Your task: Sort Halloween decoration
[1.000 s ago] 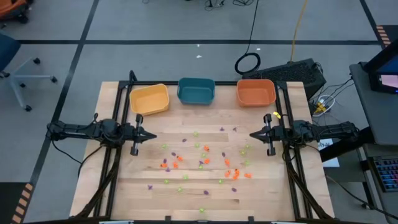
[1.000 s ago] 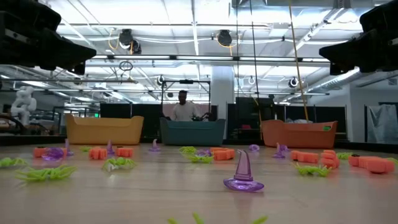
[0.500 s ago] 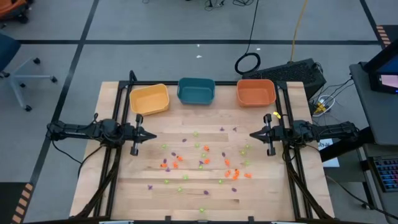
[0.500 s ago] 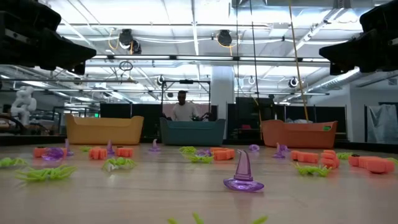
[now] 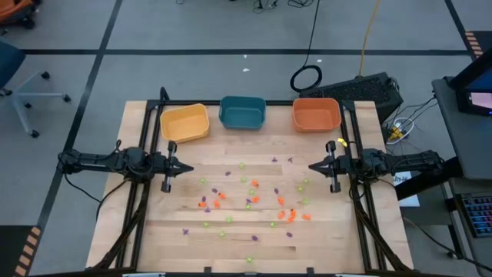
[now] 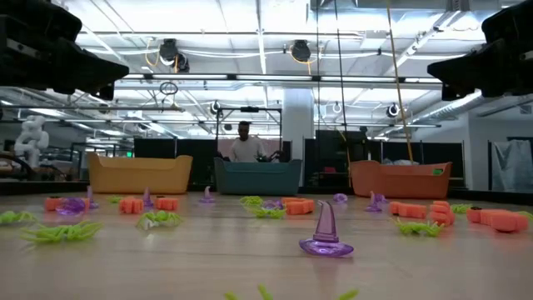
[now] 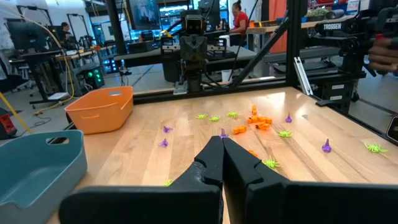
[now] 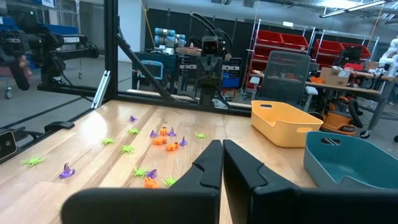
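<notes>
— Where's the stuff they're meant to sort?

— The trinkets (image 5: 250, 201) are strewn over the middle of the worktop (image 5: 154, 231), between the two tools. Little orange blocks, spidery light-green bits, purple witch hats (image 6: 325, 233) with a glossy plastic look. All tiny, all loose, none in a bin.

— Which tool is closer?

— About even, I'd say. The left tool (image 5: 188, 167) points inward from its side, the right tool (image 5: 313, 166) points back at it, and the scatter lies ahead of both tips and a bit towards the near edge. The thick orange clump (image 5: 288, 214) lies nearer the right tool; a few greens and oranges lie nearer the left.

— Are they holding anything?

— No. Both are pinched narrow, fingers together, nothing between them, raised off the wood.

— And the bins?

— Yellow (image 5: 184, 122), teal (image 5: 243, 112), orange (image 5: 316, 115), smooth plastic tubs lined up along the far edge, beyond the tools from the scatter. Yellow is nearest the left tool, orange nearest the right.
</notes>
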{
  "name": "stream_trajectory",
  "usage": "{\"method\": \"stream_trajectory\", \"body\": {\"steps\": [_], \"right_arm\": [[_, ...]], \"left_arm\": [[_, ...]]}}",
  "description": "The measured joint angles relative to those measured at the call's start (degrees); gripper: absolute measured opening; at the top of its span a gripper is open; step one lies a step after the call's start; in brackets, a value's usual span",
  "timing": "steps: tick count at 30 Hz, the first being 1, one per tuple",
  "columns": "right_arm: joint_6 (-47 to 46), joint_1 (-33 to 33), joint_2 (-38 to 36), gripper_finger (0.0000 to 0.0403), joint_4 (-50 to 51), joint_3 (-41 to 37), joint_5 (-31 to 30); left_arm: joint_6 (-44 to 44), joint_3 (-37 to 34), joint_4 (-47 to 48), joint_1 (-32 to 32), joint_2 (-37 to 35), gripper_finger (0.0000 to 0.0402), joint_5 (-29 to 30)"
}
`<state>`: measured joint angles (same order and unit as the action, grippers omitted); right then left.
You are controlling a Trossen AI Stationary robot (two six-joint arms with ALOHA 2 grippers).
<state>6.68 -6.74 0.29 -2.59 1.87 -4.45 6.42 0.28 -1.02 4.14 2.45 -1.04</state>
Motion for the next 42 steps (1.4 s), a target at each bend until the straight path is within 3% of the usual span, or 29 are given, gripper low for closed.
{"method": "stream_trajectory", "body": {"steps": [12,20,34,42], "right_arm": [[-7.9,0.0,3.5,0.0000,2.8,6.3,0.0],[-10.5,0.0,13.4,0.0000,5.5,16.1,-0.3],[-12.0,0.0,32.5,0.0000,18.1,41.3,-0.4],[-12.6,0.0,38.6,0.0000,21.5,47.0,-2.2]], "left_arm": [[0.0,0.0,-0.1,0.0,0.0,0.0000,0.0],[0.0,0.0,-0.1,0.0,0.0,0.0000,0.0],[0.0,0.0,-0.1,0.0,0.0,0.0000,0.0],[0.0,0.0,-0.1,0.0,0.0,0.0000,0.0]]}}
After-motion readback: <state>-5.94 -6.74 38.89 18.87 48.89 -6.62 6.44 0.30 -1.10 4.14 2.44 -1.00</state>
